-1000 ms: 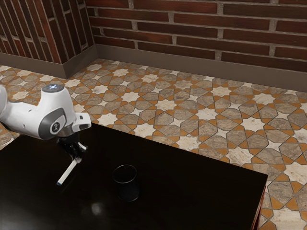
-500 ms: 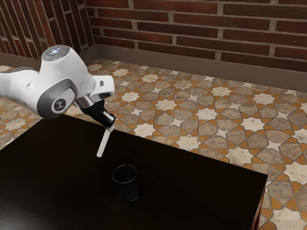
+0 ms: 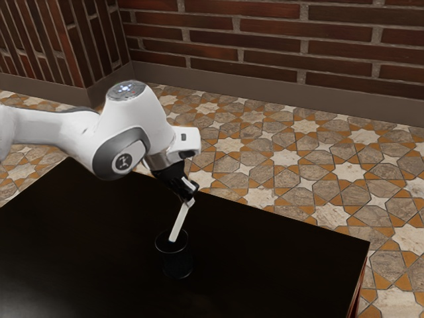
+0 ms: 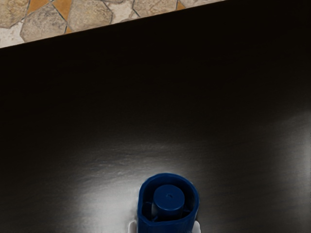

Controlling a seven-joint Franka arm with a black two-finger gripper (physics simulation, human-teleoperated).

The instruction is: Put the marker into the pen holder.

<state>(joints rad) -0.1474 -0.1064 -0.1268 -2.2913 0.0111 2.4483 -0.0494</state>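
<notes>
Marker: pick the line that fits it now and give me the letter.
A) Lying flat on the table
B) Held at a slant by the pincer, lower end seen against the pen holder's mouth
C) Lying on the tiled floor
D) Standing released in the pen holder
B: in the exterior view the pincer grips the slanting marker, its lower end showing within the rim of the pen holder.

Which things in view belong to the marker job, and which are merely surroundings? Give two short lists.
Part of the job:
- marker, held in the gripper
- pen holder, standing on the table

Surroundings:
- dark table
- tiled floor
- brick wall
</notes>
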